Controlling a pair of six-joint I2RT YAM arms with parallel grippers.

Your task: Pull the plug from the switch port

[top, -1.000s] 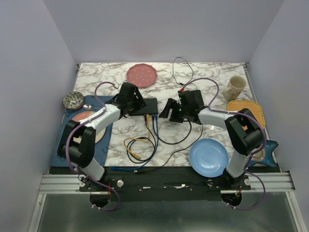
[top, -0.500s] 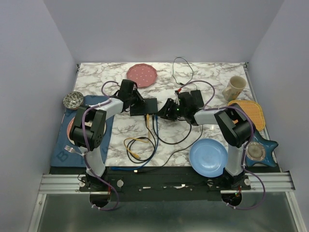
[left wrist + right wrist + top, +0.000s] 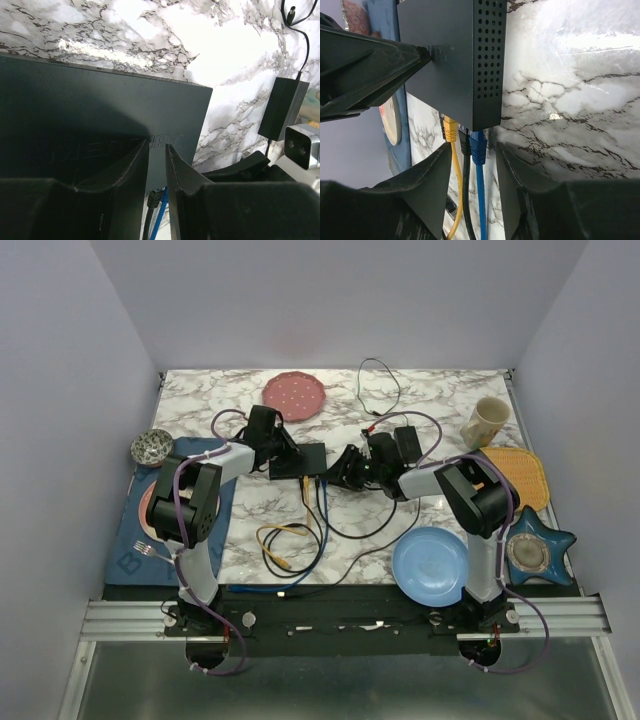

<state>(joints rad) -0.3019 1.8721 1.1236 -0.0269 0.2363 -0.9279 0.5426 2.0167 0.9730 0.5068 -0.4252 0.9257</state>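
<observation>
The switch (image 3: 303,458) (image 3: 100,110) (image 3: 450,50) lies flat mid-table, its ports on the near edge. A yellow plug (image 3: 450,131), a black plug (image 3: 464,141) and a blue plug (image 3: 478,145) sit side by side in those ports. My left gripper (image 3: 286,457) (image 3: 157,146) points down at the switch's top, jaws a narrow gap apart, nothing between them. Its fingers (image 3: 380,60) touch that top face. At the port edge my right gripper (image 3: 336,474) (image 3: 472,147) is open. The black and blue plugs lie between its fingers, which do not touch them.
A black power brick (image 3: 284,107) lies right of the switch. Loose cable loops (image 3: 285,545) lie toward the near edge. Around stand a pink plate (image 3: 293,394), cream mug (image 3: 488,420), orange mat (image 3: 515,472), blue plate (image 3: 431,565), star dish (image 3: 535,552), patterned bowl (image 3: 152,447) and blue mat (image 3: 125,550).
Both arms folded in toward the switch. The left jaws narrowed to a slim gap on its top. The right gripper slid left to the port edge and its jaws narrowed around the plugs.
</observation>
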